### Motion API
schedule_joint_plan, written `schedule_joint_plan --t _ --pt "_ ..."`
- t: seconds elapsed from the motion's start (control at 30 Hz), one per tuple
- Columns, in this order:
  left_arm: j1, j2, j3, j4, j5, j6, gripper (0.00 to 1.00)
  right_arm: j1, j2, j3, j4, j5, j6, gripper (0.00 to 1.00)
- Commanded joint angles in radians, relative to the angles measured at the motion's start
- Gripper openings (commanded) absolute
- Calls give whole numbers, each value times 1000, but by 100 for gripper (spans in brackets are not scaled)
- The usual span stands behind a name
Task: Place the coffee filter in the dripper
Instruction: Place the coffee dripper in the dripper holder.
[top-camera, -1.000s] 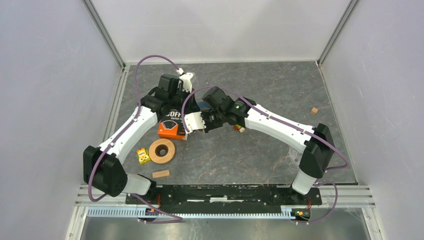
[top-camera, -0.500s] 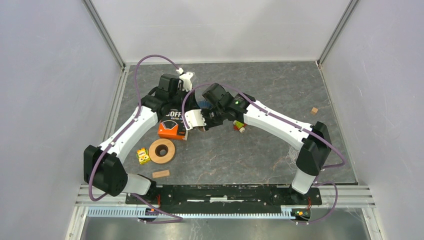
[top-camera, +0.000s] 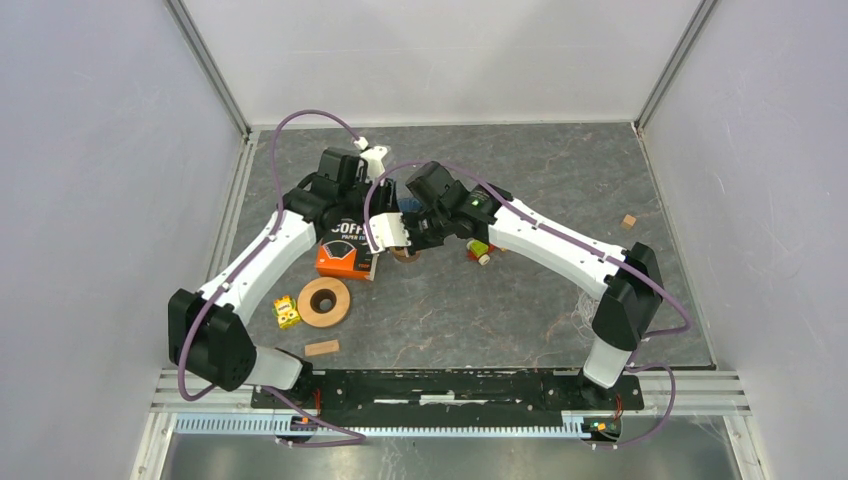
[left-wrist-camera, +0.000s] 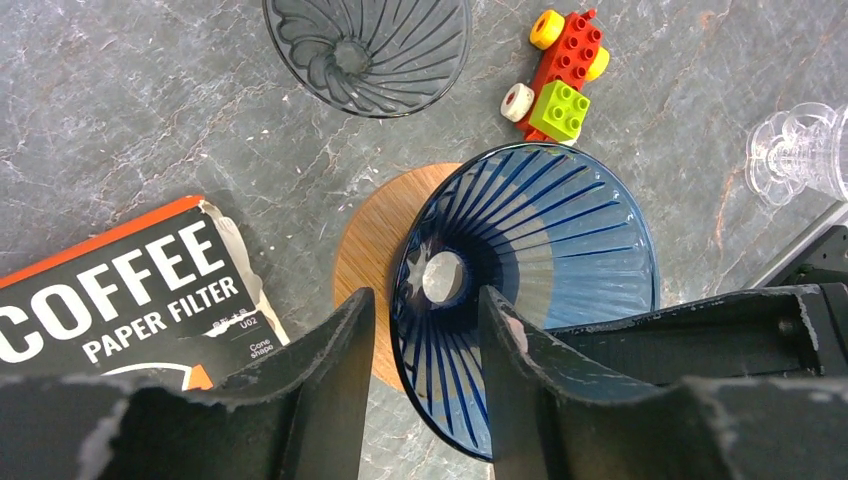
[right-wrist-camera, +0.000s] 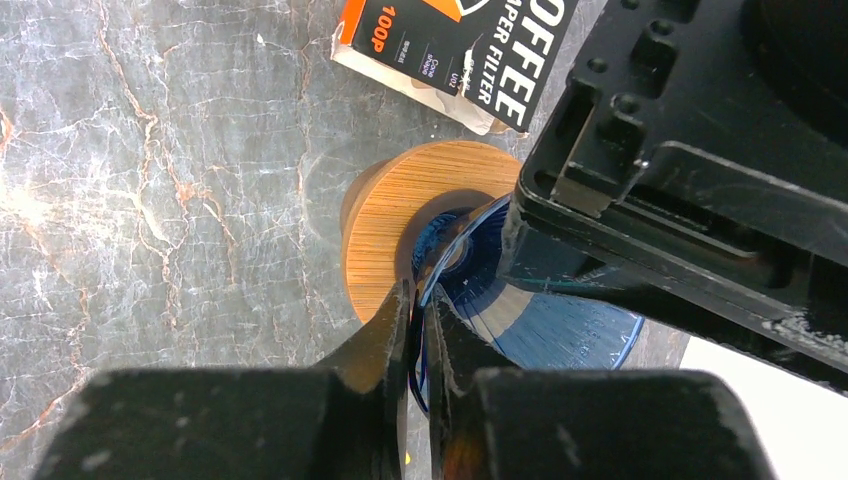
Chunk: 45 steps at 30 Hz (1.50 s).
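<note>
Nearest the arm bases, the top view gives us a wood block (top-camera: 321, 348), a yellow block (top-camera: 287, 311) and a wood ring (top-camera: 324, 301) on the desk (top-camera: 530, 310). None of these show in the wrist views. Further up the frame lies the orange box (top-camera: 340, 257). From above, both arms meet just right of it and cover what is beneath them.

The right wrist view fills that in. The right hand (right-wrist-camera: 420, 295) is pressed together on the rim of the blue dripper (right-wrist-camera: 545, 325), pinching it. A pale paper edge, the filters (right-wrist-camera: 455, 108) as far as we can tell, peeks from the box's open end at the top of the frame. No filter is in the dripper.

The left wrist view looks into the dripper's mouth. Its axis leans from the wood base (left-wrist-camera: 372, 265) at centre left to the wide rim at right. The left hand (left-wrist-camera: 425, 300) hangs over it, fingers spread and holding nothing. We cannot tell whether the base sits flat.

Farthest, at that frame's top, are a grey dripper (left-wrist-camera: 365, 50), a toy car (left-wrist-camera: 560, 75) and a clear glass piece (left-wrist-camera: 795, 150).
</note>
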Motion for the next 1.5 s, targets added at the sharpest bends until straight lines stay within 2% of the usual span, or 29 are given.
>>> schedule_joint_plan --t 0.0,0.17,0.3,0.63,1.03,1.47 --pt "24 -22 46 33 25 50 51 -11 7 15 -12 -5 17 0" --pt "31 -8 66 74 23 82 57 -9 8 15 -11 -6 23 0" --pt "33 31 94 103 42 74 57 -11 14 14 -10 -9 27 0" --pt "33 57 81 117 76 65 38 -8 18 10 -9 -2 32 0" --pt "34 -8 -29 173 35 102 3 5 10 -40 10 25 45 0" --pt "35 -65 -180 235 4 117 2 45 27 -55 1 83 52 0"
